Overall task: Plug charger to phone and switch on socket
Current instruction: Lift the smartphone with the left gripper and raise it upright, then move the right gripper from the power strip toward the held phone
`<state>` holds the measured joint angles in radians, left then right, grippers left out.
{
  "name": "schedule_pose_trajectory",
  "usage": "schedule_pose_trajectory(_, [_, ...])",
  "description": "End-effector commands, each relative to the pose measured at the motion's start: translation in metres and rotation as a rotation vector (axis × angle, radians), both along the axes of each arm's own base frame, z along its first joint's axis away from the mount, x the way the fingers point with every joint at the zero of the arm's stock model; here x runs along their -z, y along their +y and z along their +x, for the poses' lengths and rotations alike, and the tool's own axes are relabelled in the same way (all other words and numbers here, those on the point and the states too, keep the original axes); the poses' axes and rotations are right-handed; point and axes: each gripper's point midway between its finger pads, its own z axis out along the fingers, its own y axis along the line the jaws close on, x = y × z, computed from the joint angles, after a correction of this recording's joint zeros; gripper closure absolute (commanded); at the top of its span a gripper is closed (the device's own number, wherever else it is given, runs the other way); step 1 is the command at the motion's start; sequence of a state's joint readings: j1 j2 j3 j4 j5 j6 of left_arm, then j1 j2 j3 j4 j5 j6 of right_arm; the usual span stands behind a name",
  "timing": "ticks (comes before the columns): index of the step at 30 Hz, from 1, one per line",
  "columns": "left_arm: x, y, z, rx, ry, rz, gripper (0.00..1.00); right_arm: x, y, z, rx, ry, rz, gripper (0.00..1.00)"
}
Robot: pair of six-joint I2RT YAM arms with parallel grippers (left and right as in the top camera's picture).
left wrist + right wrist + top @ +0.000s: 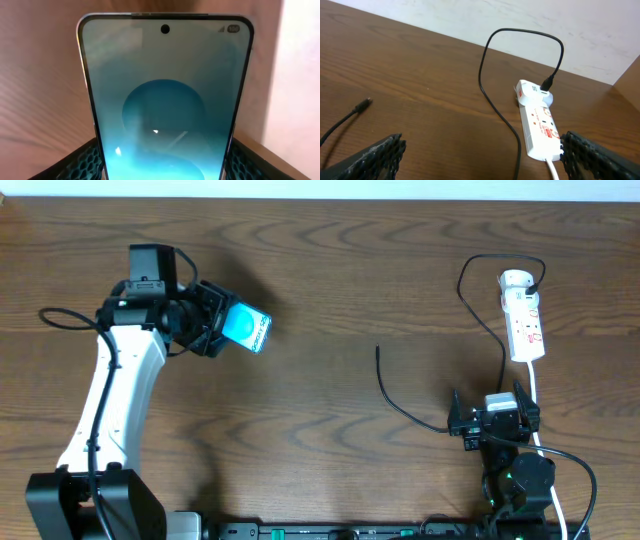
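Got the phone (250,328) pinched by its long edges in the left gripper (222,320), left of table centre, screen up, prob to steady it while the plug goes in. Fingers (75,161) partway apart, pressed on both sides. Over on the right: charger (381,383) plugged into socket (524,315), tip lying loose mid-table. Right gripper (492,418) spread fully wide, nothing in it, parked just beside the cable, prob for grabbing the tip next.
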<state>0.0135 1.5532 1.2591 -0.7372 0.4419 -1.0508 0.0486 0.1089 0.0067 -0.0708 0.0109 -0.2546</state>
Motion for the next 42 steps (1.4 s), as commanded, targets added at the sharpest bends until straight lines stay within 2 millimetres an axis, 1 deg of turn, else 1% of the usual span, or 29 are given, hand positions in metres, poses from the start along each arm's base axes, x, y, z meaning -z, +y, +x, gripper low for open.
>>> schedule_pose_trajectory(1, [-0.008,0.006,0.003,0.011,-0.042,0.136,0.93,0.001,0.0,0.0,0.001,0.003,0.008,0.01])
schedule_pose_trajectory(5, [-0.004,-0.002,0.0,0.032,-0.037,0.211,0.93,0.001,0.0,0.0,0.001,0.003,0.008,0.01])
schedule_pose_trajectory(7, [-0.002,-0.008,0.0,0.045,-0.036,0.219,0.93,0.001,0.0,0.0,0.001,0.003,0.008,0.01])
schedule_pose_trajectory(9, [0.002,-0.01,-0.001,0.049,-0.027,0.228,0.93,0.001,0.0,0.0,0.001,0.003,0.008,0.01])
schedule_pose_trajectory(15, [0.022,-0.009,0.001,0.05,0.031,0.239,0.93,0.001,0.0,0.0,0.001,0.003,0.008,0.01])
schedule_pose_trajectory(19, [0.04,-0.015,0.001,0.07,0.084,0.213,0.93,0.001,0.0,0.0,0.001,0.003,0.008,0.01])
schedule_pose_trajectory(23, [0.05,-0.021,0.002,0.084,0.107,0.185,0.93,0.001,0.0,0.0,0.001,0.003,0.008,0.01])
schedule_pose_trajectory(31, [0.053,-0.019,0.004,0.089,0.104,0.197,0.93,0.001,0.0,0.0,0.001,0.002,0.007,0.01])
schedule_pose_trajectory(34, [0.053,-0.016,0.005,0.084,0.102,0.214,0.93,0.0,-0.004,0.0,0.018,0.0,0.001,0.01])
schedule_pose_trajectory(36, [0.053,-0.015,0.005,0.082,0.102,0.222,0.93,-0.001,0.0,0.0,-0.002,-0.005,0.02,0.01])
schedule_pose_trajectory(39, [0.053,-0.015,0.005,0.092,0.098,0.225,0.93,-0.009,0.015,0.0,-0.076,-0.03,0.088,0.01])
schedule_pose_trajectory(42, [0.053,-0.015,0.005,0.093,0.097,0.23,0.93,-0.013,0.016,-0.001,-0.068,-0.016,0.17,0.01])
